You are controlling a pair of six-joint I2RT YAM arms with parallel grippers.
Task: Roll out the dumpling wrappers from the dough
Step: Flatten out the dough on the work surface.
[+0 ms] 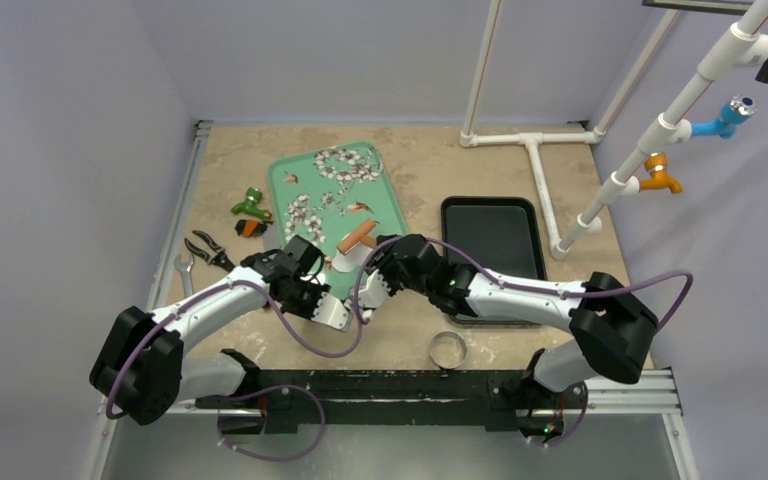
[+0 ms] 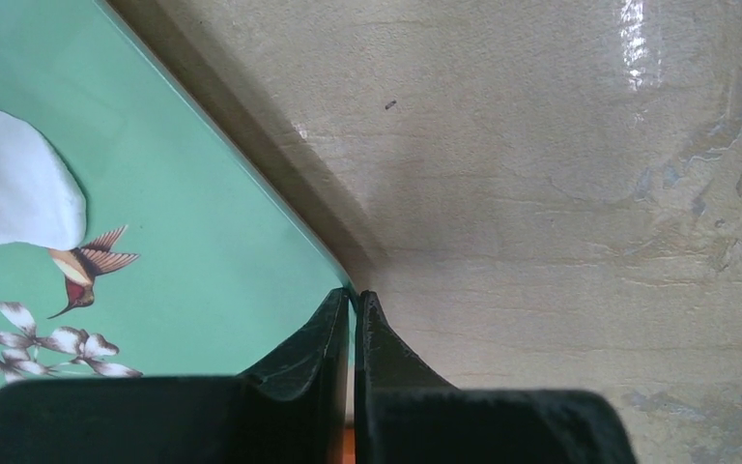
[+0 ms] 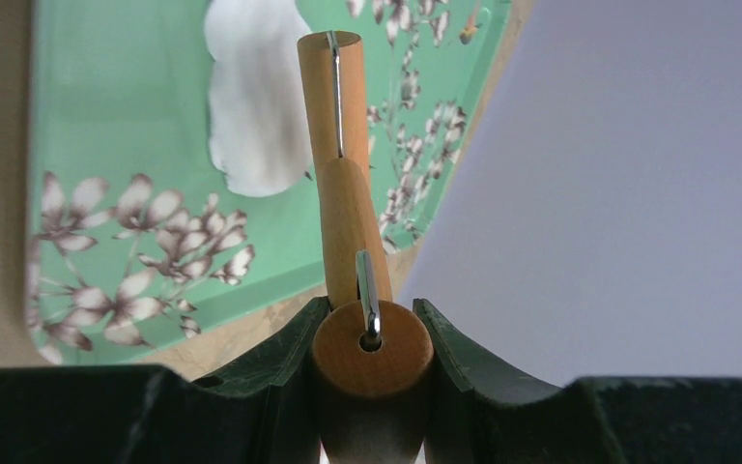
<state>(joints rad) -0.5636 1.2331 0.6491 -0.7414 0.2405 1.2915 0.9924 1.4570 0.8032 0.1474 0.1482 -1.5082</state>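
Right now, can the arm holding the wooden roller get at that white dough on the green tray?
Probably yes. The right gripper is shut on the wooden roller, whose far end sits right at the edge of the dough on the green tray. Nothing seems to lie between them.

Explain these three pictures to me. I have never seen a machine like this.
It is two robot arms bolted to a table. The wide picture looks down from above; the other two come from cameras on each wrist. On the table lie a green flowered tray with flattened white dough, a black tray, a metal ring and some hand tools. The right end effector grips a wooden roller close to the dough. The left end effector is closed, its tips at the green tray's edge; whether it pinches the rim is unclear.
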